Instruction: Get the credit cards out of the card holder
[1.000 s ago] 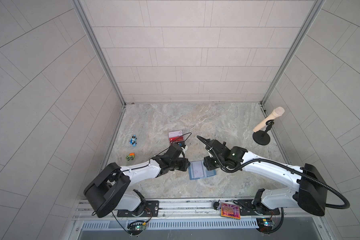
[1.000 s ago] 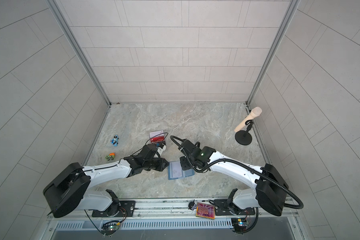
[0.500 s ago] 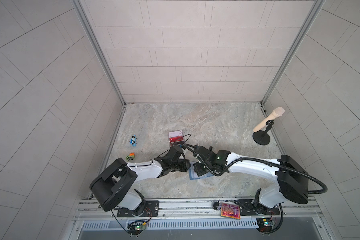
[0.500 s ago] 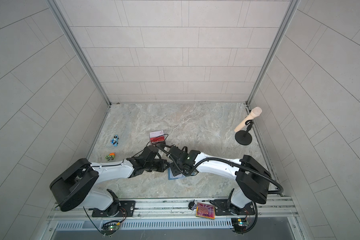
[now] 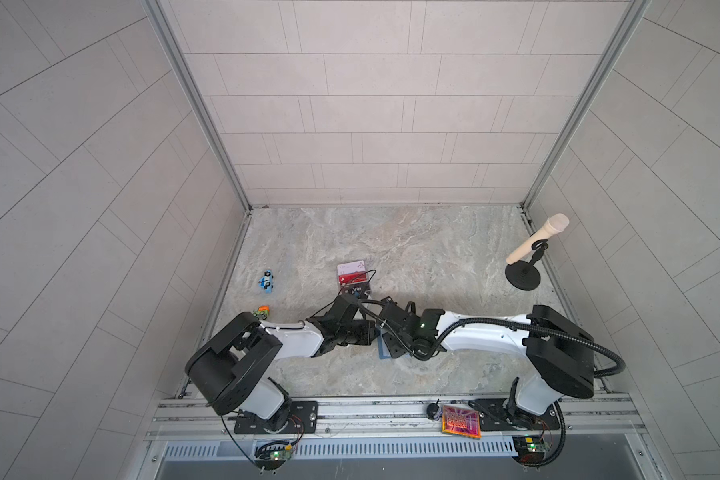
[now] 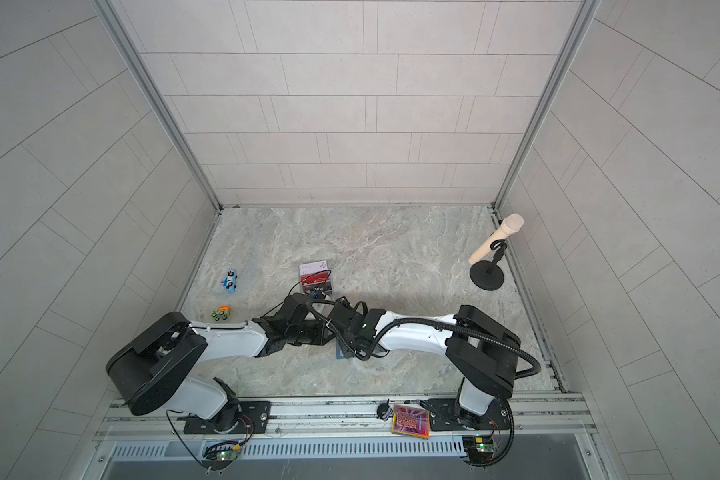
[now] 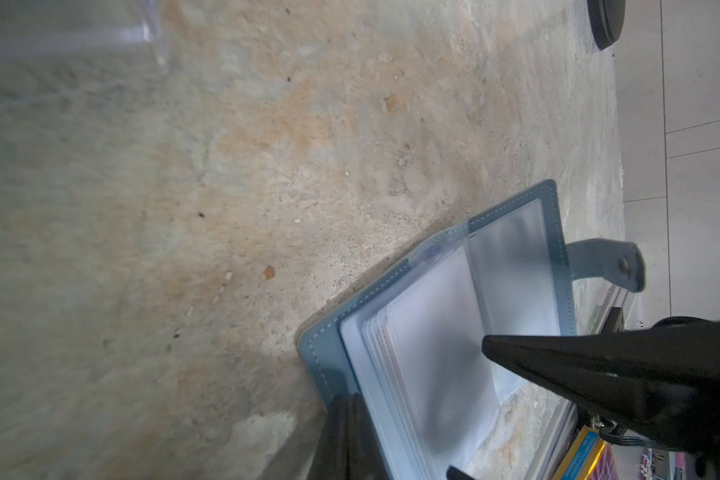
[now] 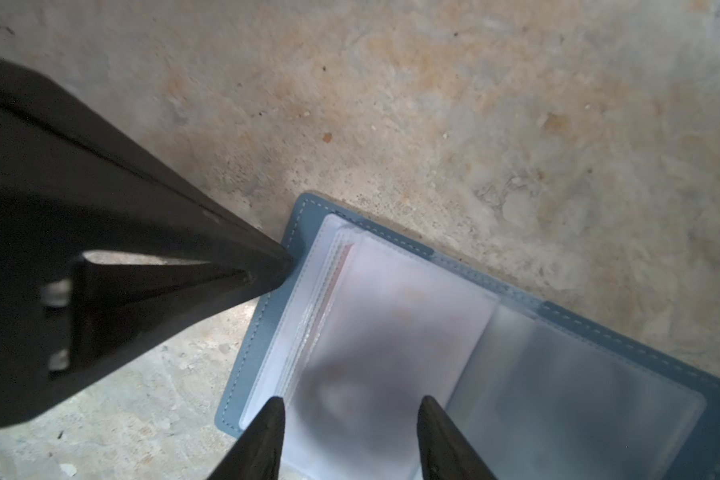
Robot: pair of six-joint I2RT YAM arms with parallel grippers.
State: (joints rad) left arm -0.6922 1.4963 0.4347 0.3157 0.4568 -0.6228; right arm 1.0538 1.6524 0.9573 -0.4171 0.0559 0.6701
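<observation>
The slate-blue card holder (image 8: 574,320) lies open on the stone table, its clear sleeves (image 8: 395,316) fanned upward. A thin reddish edge (image 8: 342,266) shows among the sleeves. My left gripper (image 8: 281,266) is shut, and its tip rests on the holder's cover edge (image 7: 329,361). My right gripper (image 8: 350,405) is open and hovers over the top sleeve, one finger on each side of it. In both top views the two wrists meet over the holder (image 5: 382,352) and hide most of it. Three credit cards, pale (image 5: 352,267), red (image 5: 352,277) and dark (image 5: 360,287), stand behind the grippers.
The cards sit on a clear stand (image 6: 314,279). A microphone on a black stand (image 5: 524,266) is at the right wall. A blue toy car (image 5: 268,282) and an orange-green one (image 5: 262,311) lie left. A patterned tile (image 5: 460,420) rests on the front rail.
My right gripper has moved left over the open holder and opened a little wider. The left gripper has closed fully at the holder's edge.
</observation>
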